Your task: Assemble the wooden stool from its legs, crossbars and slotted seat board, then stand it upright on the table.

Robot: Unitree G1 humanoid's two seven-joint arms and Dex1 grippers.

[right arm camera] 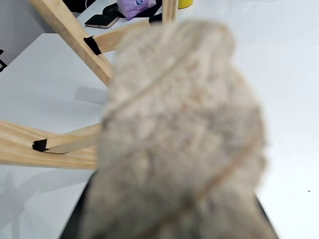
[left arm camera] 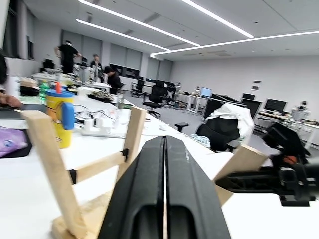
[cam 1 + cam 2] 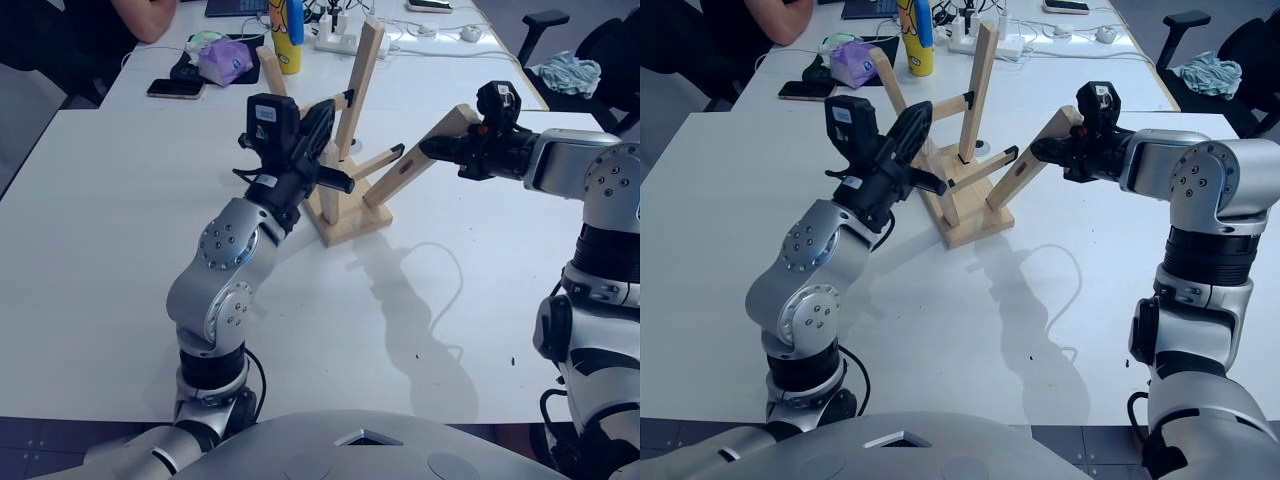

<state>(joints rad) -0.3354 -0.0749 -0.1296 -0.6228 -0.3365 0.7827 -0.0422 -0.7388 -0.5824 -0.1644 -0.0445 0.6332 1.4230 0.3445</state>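
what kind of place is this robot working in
Most likely an open-plan office or lab workspace: long ceiling light strips overhead, monitors lined up along the far side, and office chairs in the room behind.

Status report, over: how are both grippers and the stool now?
Left gripper shut, by a crossbar. Right gripper shut on one leg's end. Stool inverted, seat board on table. Yellow bottle behind, apart.

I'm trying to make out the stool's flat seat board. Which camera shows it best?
Right eye view: the seat board shows almost whole, legs pointing up. The left eye view matches. The left wrist view catches one corner; the right wrist view has a blurred leg up close.
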